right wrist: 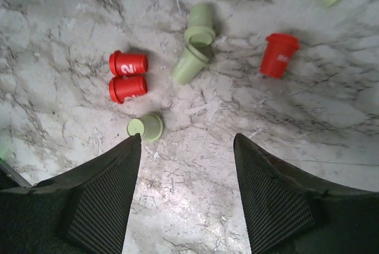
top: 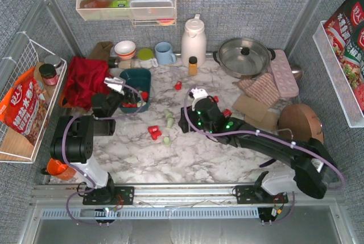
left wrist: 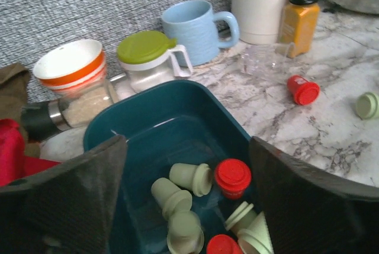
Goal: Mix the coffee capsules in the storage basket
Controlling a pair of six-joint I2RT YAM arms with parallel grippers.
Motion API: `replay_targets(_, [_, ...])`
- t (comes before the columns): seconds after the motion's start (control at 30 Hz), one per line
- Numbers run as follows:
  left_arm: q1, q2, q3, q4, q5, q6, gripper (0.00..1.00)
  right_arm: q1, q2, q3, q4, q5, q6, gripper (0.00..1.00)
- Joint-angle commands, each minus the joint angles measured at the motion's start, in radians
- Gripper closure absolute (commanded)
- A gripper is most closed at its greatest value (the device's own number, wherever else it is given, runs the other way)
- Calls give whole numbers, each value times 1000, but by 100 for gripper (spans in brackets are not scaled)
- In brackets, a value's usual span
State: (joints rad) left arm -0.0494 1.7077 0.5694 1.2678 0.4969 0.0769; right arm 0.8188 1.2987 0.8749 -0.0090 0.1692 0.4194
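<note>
Gently now: sink left gripper [left wrist: 186, 171], spread wide and holding nothing, straight into storage basket [left wrist: 160, 97] and stir slowly, without flicking coffee capsules [left wrist: 232, 177] over the low wall. Poised right above the basket's heap, green and red pods just beneath. Right of the basket, right gripper [right wrist: 186, 159], likewise wide and empty, hovering over stray capsules [right wrist: 189, 64] on marble table [right wrist: 59, 17], well apart from the basket.

Bright, even overhead light, faint soft shadows beside the coffee capsules [right wrist: 128, 63], little blur.
</note>
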Motion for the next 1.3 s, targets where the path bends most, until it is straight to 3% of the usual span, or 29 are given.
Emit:
replay_targets(0.0, [18,-12,5,59,-47,-46,1,9,107,14,43,-58,40,32])
replay_targets(0.17, [32,-49,3,79,-64,-90,1,49,271,55,98,-92,48,32])
replay_targets(0.37, [31,-127,17,45,-57,-158,1,126,394,139,84,-26,-12,32])
replay_targets(0.7, [26,-190,17,12,-81,-230,1,190,486,239,-5,82,-84,40])
replay_targets(1.27, [15,-200,16,-8,-77,-226,1,211,553,289,-68,102,-84,52])
